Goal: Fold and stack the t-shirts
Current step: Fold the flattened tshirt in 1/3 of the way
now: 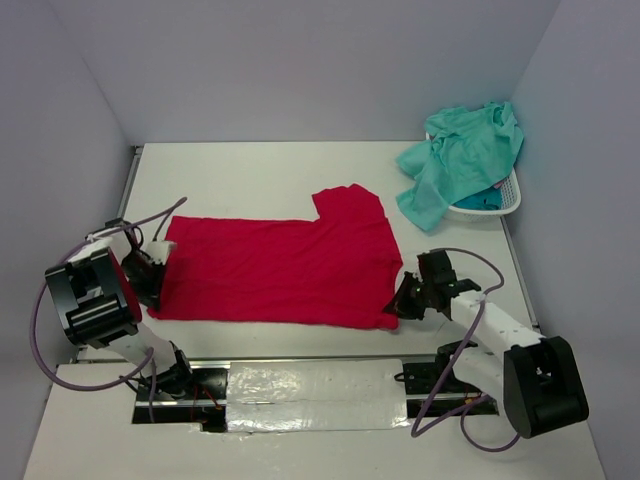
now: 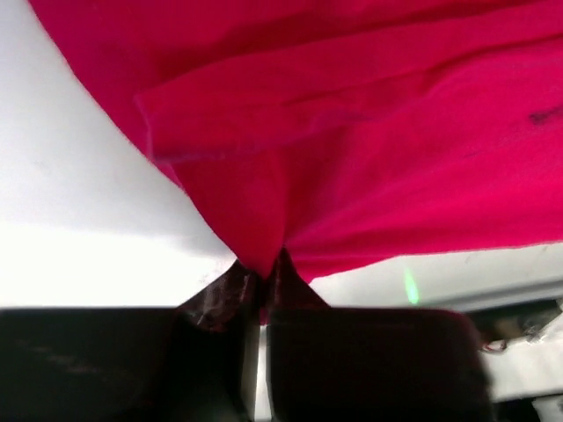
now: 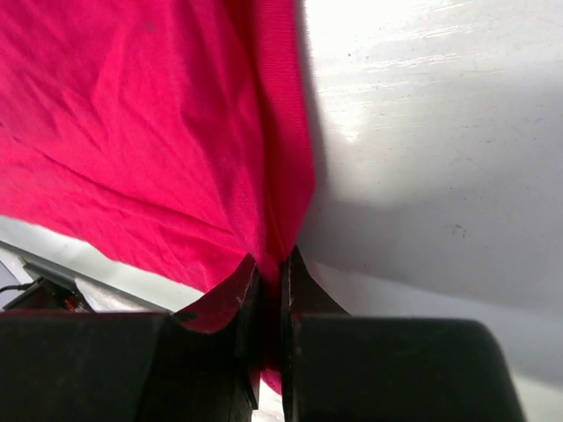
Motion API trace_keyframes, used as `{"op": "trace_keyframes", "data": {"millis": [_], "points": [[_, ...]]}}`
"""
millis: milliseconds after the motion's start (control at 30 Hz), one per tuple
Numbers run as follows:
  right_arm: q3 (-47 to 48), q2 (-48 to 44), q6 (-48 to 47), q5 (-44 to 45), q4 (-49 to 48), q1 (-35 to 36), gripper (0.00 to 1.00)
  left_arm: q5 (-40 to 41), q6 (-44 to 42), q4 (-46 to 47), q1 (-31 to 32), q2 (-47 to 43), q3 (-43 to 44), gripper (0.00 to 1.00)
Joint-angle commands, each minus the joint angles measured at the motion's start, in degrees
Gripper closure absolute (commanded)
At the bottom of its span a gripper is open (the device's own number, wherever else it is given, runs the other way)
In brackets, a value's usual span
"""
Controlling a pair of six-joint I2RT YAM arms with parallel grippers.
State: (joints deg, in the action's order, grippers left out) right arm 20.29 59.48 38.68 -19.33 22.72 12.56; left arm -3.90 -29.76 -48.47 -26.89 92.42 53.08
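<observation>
Room was widest on the bare table (image 1: 250, 175) beyond the red shirt (image 1: 280, 270), which lay flat mid-table with its near hem close to the front edge. Your left gripper (image 1: 158, 262) was clamped on its left edge and your right gripper (image 1: 405, 300) on its near right corner, both pairs of jaws pinched together on cloth. At the far right a mint shirt (image 1: 465, 155) spilled over the basket (image 1: 505, 205), hiding most of a darker teal shirt (image 1: 485, 198) inside.
</observation>
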Motion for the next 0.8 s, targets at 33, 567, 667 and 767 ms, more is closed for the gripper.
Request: {"op": "trace_keyframes", "data": {"millis": [33, 567, 667, 767], "points": [[0.00, 2.91, -1.23, -0.27, 0.31, -0.34, 0.91, 4.87, -2.32, -5.41, -0.79, -2.77, -0.96, 0.58], [30.49, 8.88, -15.64, 10.56, 9.90, -3.15, 0.97, -6.73, 7.53, 4.27, 23.82, -6.48, 39.36, 0.57], [33.83, 17.66, -16.97, 7.21, 6.55, -3.15, 0.65, -10.77, 9.27, 0.66, 37.50, 1.51, 43.06, 1.00], [35.42, 24.07, -17.23, 6.15, 3.75, -3.07, 0.52, -16.29, 10.95, -0.05, 47.00, 9.86, 45.00, 0.95]]}}
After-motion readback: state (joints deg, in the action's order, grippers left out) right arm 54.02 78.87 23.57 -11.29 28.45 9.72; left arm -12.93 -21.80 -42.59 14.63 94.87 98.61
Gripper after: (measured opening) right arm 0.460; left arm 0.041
